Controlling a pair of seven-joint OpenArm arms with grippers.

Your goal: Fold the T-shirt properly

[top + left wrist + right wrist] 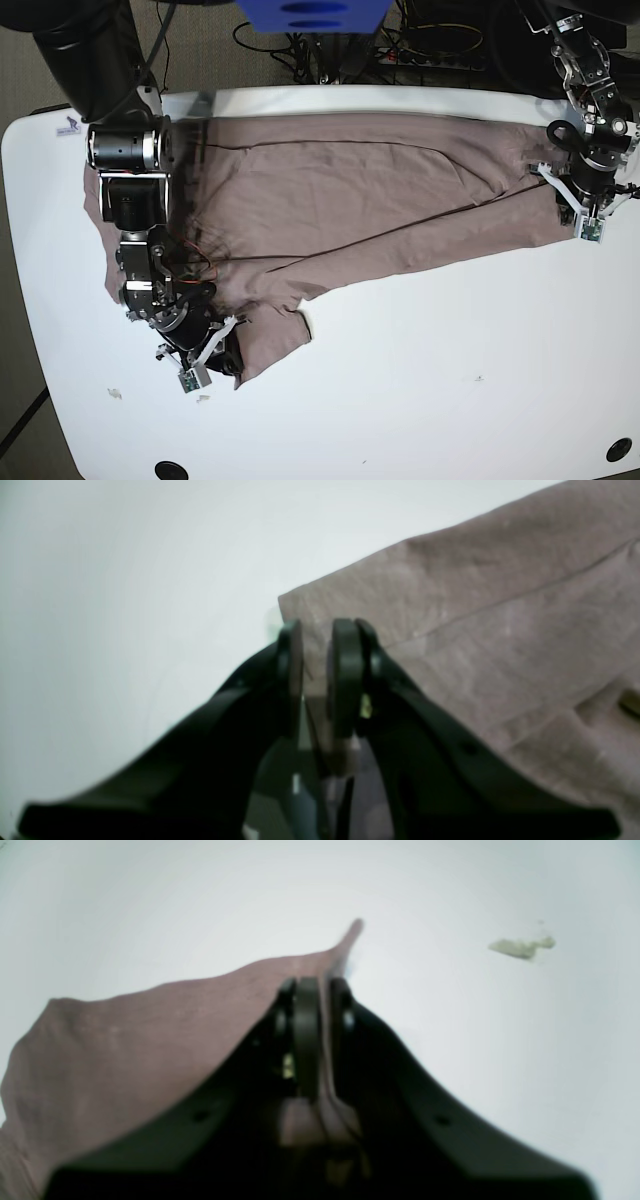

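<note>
Below, white table (420, 340); both sets of fingers (345, 670) (306, 1035) pinching the T-shirt (340, 200).

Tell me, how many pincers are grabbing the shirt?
2. The right pincer pinches the T-shirt at its near corner, on the base view's left; the left pincer pinches its edge on that view's right.

— How is the scene lit?
— Bright, even light is cast; faint shadows are seen.
— And sharpness?
— Both wrist views are blurred and bowed; the base view is rendered crisply
</note>
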